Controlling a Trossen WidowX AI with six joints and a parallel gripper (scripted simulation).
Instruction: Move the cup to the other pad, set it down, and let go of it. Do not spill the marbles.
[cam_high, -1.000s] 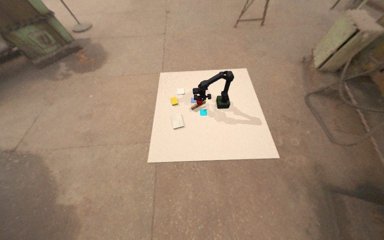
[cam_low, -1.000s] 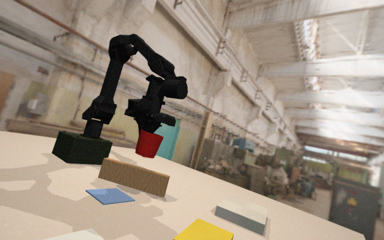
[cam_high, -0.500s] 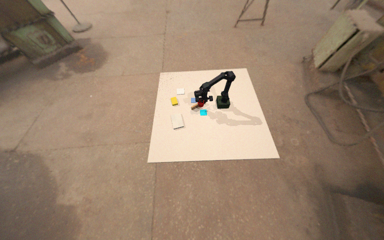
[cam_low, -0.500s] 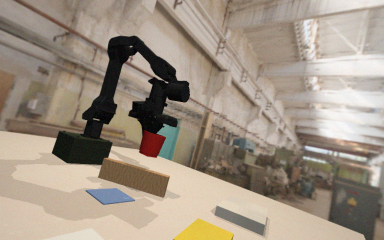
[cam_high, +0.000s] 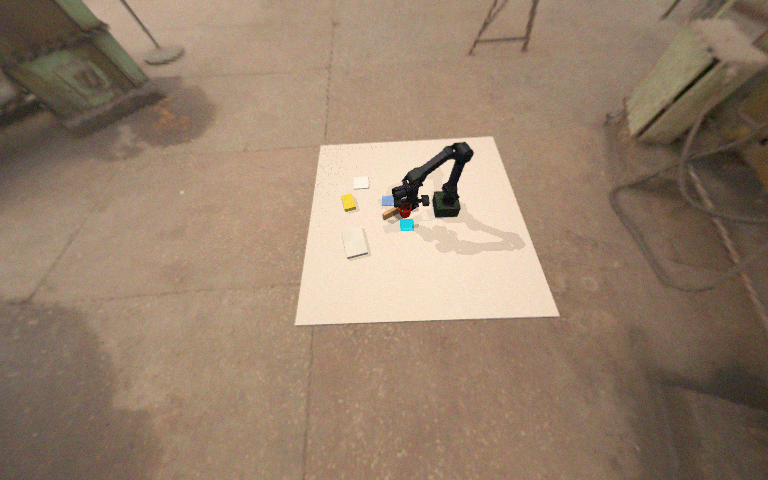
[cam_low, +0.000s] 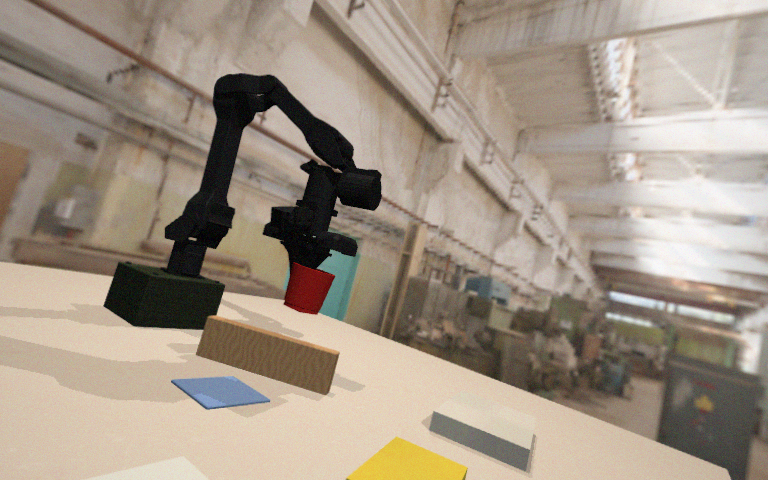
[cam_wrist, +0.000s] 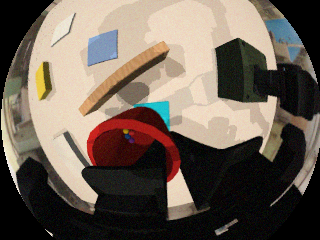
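From the top view the gripper (cam_high: 404, 204) sits at frame centre clamped on the red cup (cam_high: 404, 211), just above the cyan pad (cam_high: 406, 224); in the exterior view the cup (cam_low: 307, 287) hangs upright below the fingers, off the table (cam_low: 368, 362); the wrist view shows marbles (cam_wrist: 128, 136) inside, lower left.

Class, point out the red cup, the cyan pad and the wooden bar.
Red cup (cam_low: 307, 289), exterior view, on its side wall.
Cyan pad (cam_high: 406, 224), top view, on its middle.
Wooden bar (cam_low: 266, 353), exterior view, on its long front face.
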